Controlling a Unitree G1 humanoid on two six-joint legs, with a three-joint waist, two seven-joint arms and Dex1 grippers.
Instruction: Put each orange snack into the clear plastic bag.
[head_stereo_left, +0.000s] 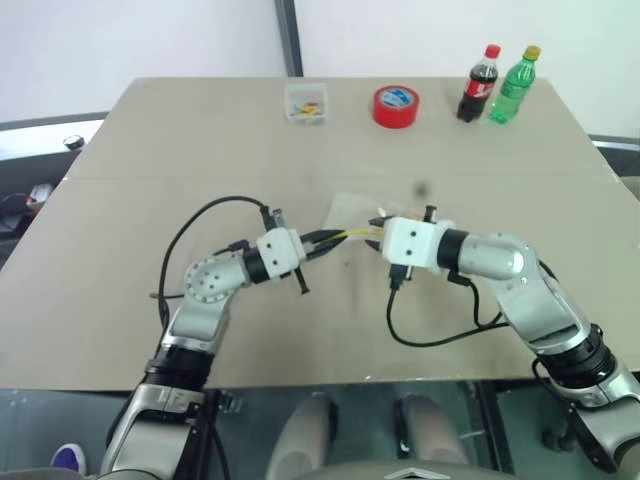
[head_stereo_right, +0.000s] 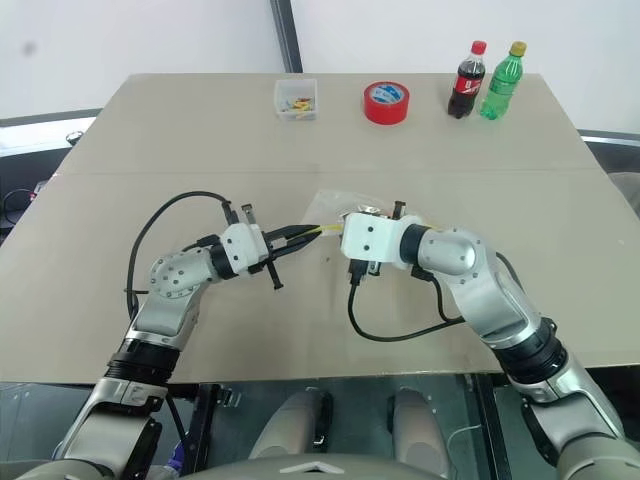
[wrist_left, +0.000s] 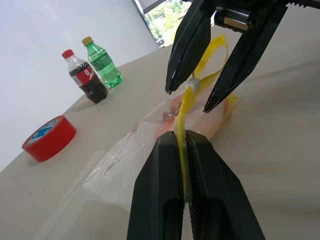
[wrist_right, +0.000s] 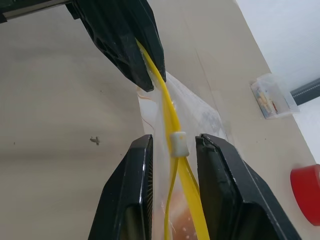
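Both grippers meet at the bag's yellow zip strip, above the middle of the table.

The clear plastic bag hangs from its yellow strip, which runs lengthwise from one gripper to the other, roughly across the table. The left gripper has its fingers pressed together, pinching the strip. The right gripper has its fingers spread a little on either side of the small white slider; I cannot tell whether they touch it. Orange snacks show through the plastic, inside the bag.
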